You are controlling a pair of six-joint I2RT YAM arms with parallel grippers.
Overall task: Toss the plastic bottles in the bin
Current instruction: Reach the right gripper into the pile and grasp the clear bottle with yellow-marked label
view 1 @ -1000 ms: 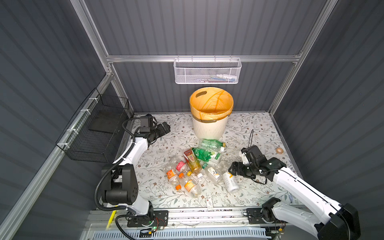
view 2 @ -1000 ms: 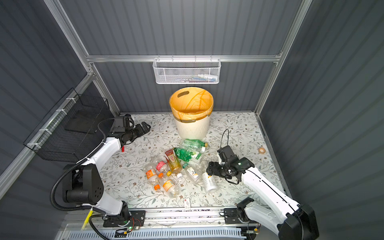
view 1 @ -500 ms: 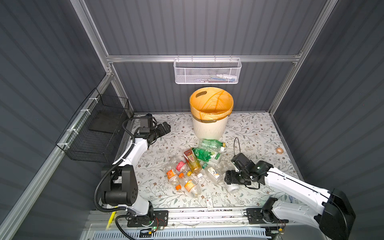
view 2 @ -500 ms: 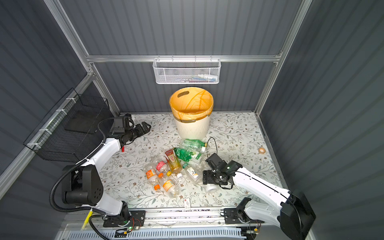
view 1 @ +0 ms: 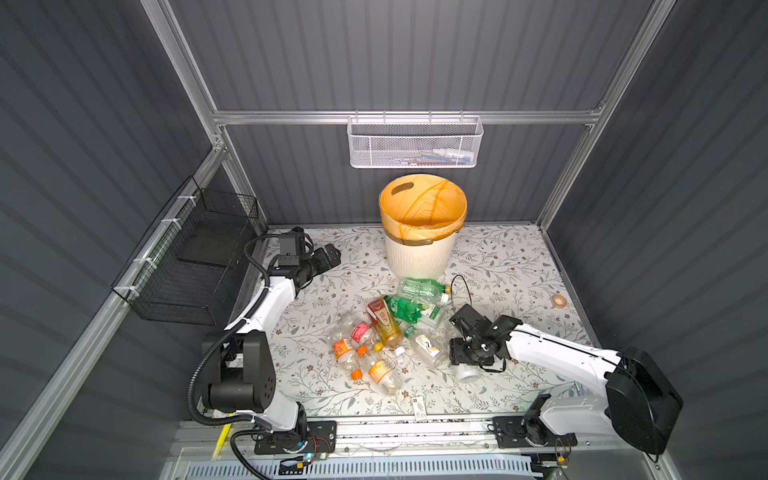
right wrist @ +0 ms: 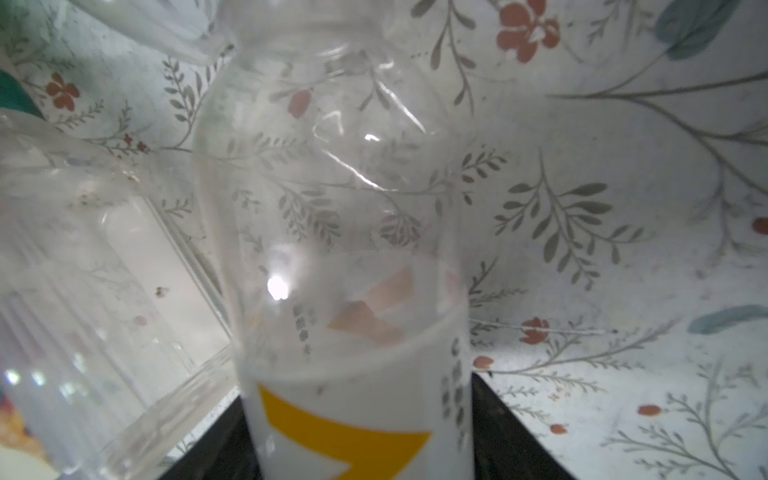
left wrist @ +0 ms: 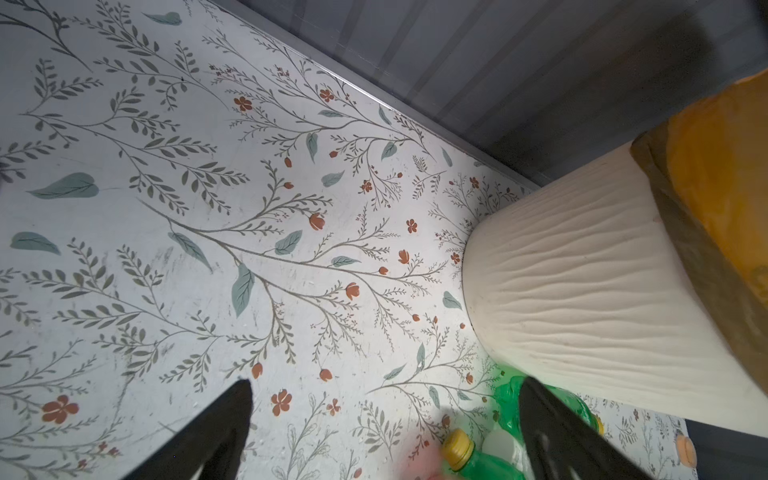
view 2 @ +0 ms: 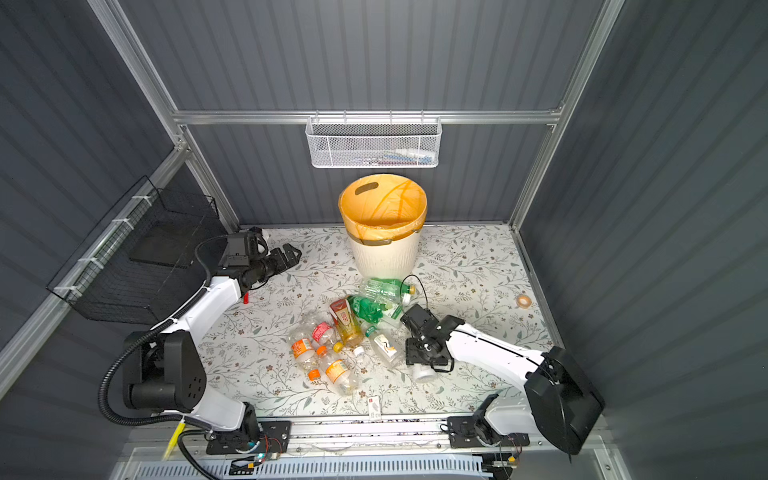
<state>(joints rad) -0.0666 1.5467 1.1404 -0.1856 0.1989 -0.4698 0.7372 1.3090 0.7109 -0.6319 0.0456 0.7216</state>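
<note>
We locate the bin (view 1: pixel 417 257) (view 2: pixel 384 257) upright at the rear centre of the floral table (view 1: pixel 498 266), its orange liner folded over the rim and its mouth open. The plastic bottles (view 1: pixel 386 328) (view 2: pixel 345 332) lie on their sides in a loose heap on the table just in front of the bin, none of them inside it as far as both top views show. The right gripper (view 1: pixel 463 365) (view 2: pixel 422 359) is lowered at the heap's edge, in front of the bin and slightly to its right. In the right wrist view its fingers (right wrist: pixel 507 440) sit against both sides of the white-labelled bottle (right wrist: pixel 353 291), a clear bottle with a yellow mark on its label, pinching it while it lies on the table. The left gripper (view 1: pixel 330 257) (left wrist: pixel 384 382) hangs above bare table to the left of the bin, level with its base. Its jaws are spread wide with nothing between them. In the left wrist view the bin (left wrist: pixel 582 270) shows its ribbed wall, and a green bottle (left wrist: pixel 505 395) lies near its foot.
</note>
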